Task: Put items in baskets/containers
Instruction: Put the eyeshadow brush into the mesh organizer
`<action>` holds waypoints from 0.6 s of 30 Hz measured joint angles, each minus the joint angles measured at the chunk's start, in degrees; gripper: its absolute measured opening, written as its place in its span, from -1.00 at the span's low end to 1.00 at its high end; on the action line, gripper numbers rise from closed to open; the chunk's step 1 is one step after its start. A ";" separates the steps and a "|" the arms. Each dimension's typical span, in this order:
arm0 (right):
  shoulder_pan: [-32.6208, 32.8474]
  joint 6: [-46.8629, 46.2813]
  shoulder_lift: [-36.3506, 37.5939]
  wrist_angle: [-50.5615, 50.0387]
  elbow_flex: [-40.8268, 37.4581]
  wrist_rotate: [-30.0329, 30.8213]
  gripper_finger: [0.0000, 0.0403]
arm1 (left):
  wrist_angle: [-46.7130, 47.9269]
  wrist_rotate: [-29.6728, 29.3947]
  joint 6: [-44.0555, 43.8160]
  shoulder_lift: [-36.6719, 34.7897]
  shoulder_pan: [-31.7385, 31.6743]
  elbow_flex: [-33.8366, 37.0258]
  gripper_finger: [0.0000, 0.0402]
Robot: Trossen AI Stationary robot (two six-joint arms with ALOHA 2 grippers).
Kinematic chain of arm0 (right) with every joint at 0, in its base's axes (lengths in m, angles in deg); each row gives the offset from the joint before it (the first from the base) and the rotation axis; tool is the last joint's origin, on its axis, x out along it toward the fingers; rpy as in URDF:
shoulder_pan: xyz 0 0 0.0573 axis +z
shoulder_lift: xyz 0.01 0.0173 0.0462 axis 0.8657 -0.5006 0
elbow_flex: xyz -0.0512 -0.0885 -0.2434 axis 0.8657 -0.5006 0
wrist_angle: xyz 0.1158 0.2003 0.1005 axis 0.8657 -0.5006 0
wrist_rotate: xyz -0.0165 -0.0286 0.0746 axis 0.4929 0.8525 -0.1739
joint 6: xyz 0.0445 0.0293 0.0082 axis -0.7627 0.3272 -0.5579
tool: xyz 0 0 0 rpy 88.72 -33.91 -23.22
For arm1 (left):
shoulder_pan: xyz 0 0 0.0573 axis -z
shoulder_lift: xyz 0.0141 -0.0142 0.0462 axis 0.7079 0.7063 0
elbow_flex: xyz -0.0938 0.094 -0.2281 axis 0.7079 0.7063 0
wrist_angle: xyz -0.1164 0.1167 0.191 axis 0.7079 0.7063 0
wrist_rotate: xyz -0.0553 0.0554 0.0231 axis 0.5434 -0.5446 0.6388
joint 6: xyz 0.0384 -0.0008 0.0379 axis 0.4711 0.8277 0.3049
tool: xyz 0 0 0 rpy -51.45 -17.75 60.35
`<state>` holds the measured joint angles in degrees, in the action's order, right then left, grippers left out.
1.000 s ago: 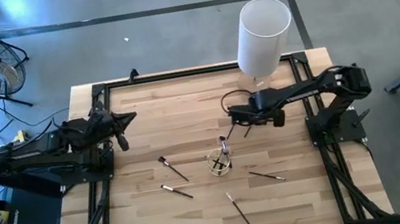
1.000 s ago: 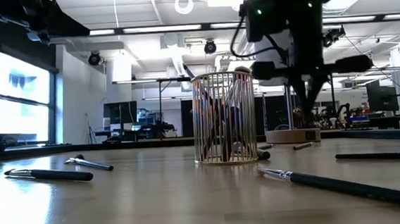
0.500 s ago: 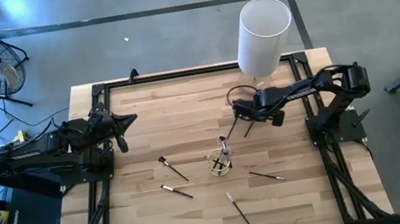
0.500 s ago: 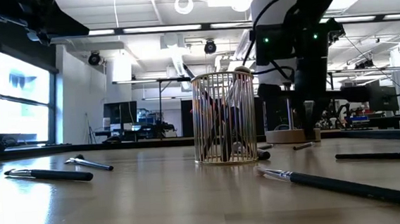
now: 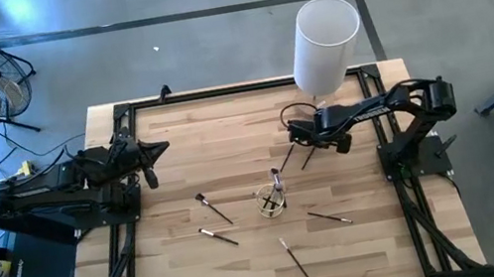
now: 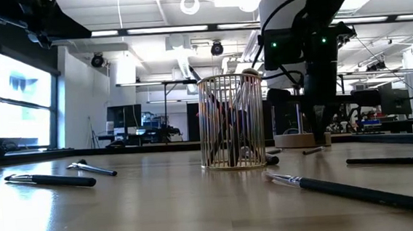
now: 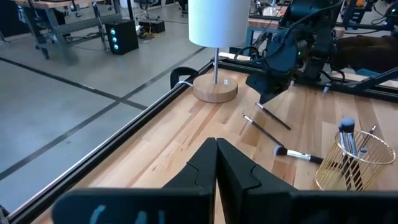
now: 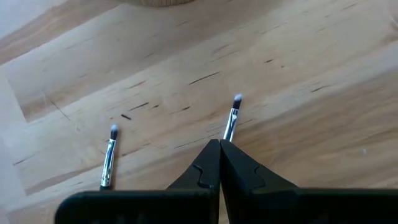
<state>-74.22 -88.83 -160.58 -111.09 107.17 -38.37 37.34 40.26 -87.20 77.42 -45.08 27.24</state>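
While the right tool [image 5: 298, 133] hangs low over the far part of the bench [image 5: 226, 132], just in front of the white cylinder's wooden base [image 7: 215, 91], its two fingers are pressed together with nothing between them that I can make out; a thin brush [image 8: 231, 121] runs out from right under their tips, bristle end pointing away from the tool, so the handle lies along the fingers' own line rather than across it. A second brush [image 8: 108, 162] lies beside it, roughly parallel and apart; from above the pair show as dark slivers by the tool. My reading is that the fingers must part and perhaps turn to straddle that handle before closing.

Nearer the middle of the bench stands the wire-sided cup [image 5: 270, 199], with brushes already upright in it; it sits toward the front from the right tool, so that arm is far the closer one. Off at its own side, the left tool [image 5: 158, 147] waits, fingers closed and empty; other loose brushes [image 5: 214, 208] lie scattered in front.
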 joint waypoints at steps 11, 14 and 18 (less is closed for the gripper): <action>-0.02 2.07 0.00 -0.08 0.00 -0.54 -0.62 | 0.02 -0.22 0.02 0.02 0.00 -0.02 -1.00; -0.02 0.80 0.00 -0.27 0.00 -0.10 -0.44 | 0.04 -0.71 0.02 0.02 0.00 -0.02 -1.00; -0.69 -0.69 0.00 -0.27 0.00 1.32 -0.33 | 0.47 -1.24 0.02 0.02 0.00 -0.02 -1.00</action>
<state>-74.91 -89.52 -160.58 -111.36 107.17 -37.04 37.81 39.01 -87.18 77.44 -45.08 27.22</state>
